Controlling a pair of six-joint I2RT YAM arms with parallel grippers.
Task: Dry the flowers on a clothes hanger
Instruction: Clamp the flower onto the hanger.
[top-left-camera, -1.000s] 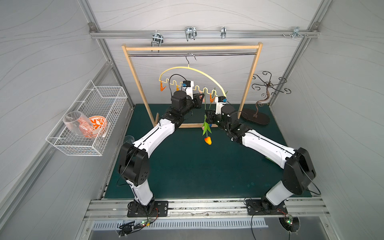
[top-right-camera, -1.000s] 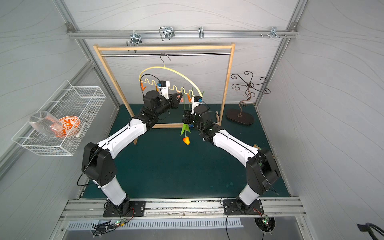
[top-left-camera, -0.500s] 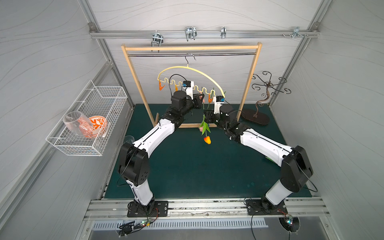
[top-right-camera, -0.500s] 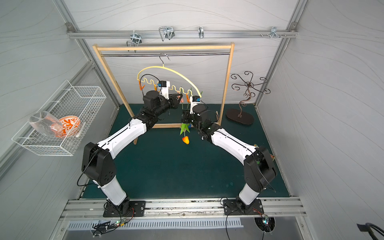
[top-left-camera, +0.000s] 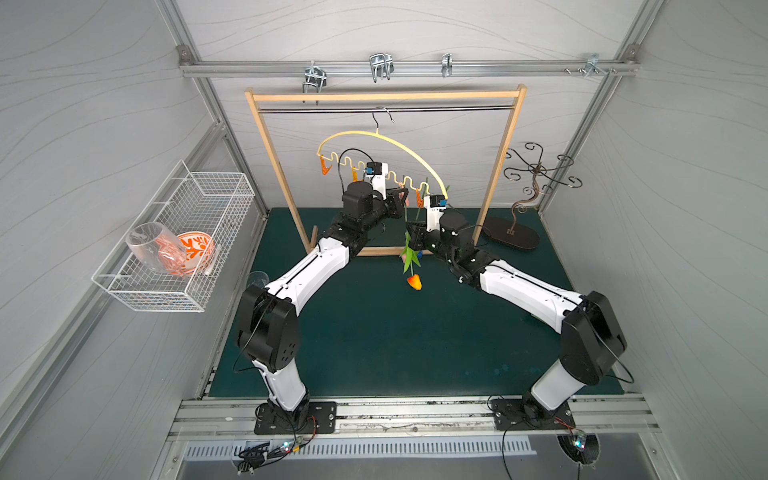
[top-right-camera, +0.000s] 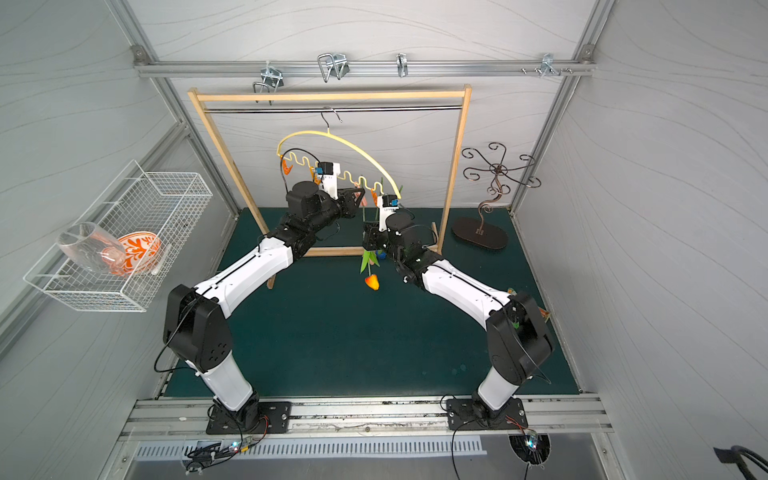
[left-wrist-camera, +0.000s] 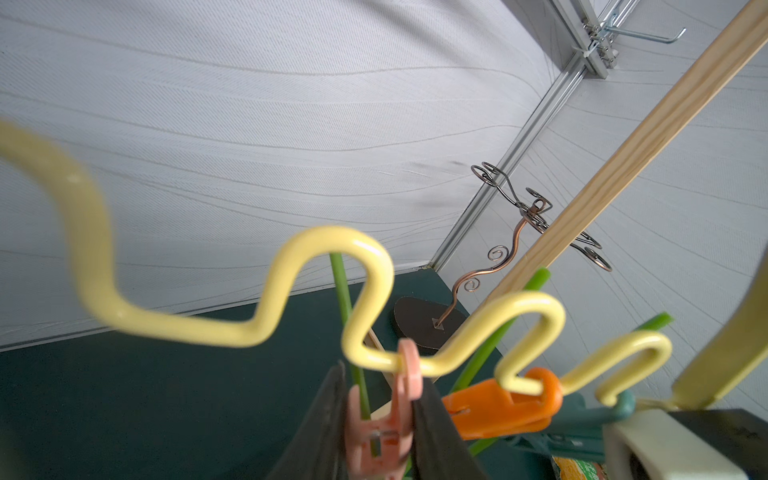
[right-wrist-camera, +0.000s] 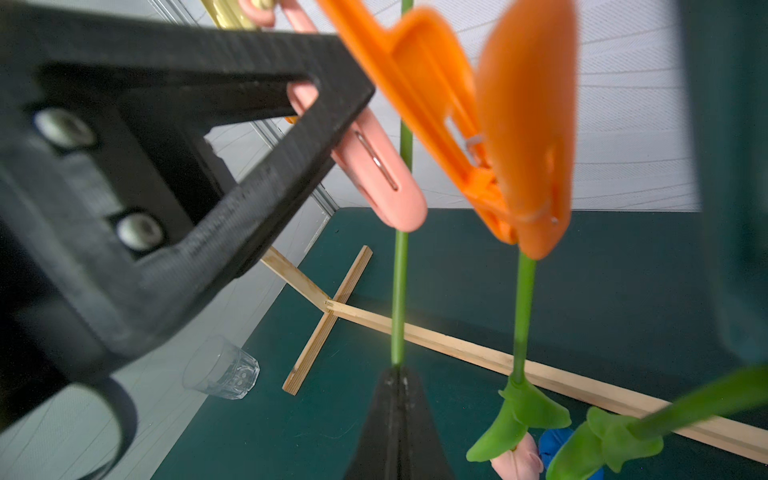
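The left gripper (left-wrist-camera: 380, 411) is clamped on the handles of the pink clothespin (right-wrist-camera: 374, 174). The pin hangs from the wavy lower bar of the clothes hanger (top-left-camera: 376, 133), which hooks on the rod of the wooden rack (top-left-camera: 382, 97). The right gripper (right-wrist-camera: 397, 372) is closed tight on the green stem (right-wrist-camera: 400, 291) of the orange tulip (top-left-camera: 414, 281). It holds the stem near vertical, with the head hanging down above the green mat (top-left-camera: 374, 340). The stem's upper part runs right alongside the pink clothespin's tip. Whether it sits between the pin's jaws is hard to tell, since the pin covers it in the right wrist view.

The other two flowers hang head down. One stem is pinched in the orange clothespin (right-wrist-camera: 519, 124) and the next runs up to the teal clothespin (left-wrist-camera: 582, 419). A pink head (right-wrist-camera: 517, 457) and a blue head (right-wrist-camera: 557, 442) show below.

Compared with a second ago, the right arm's elbow has drawn slightly inward toward the left arm in both top views. The orange tulip's head, the hanger and the left gripper keep about the same places.
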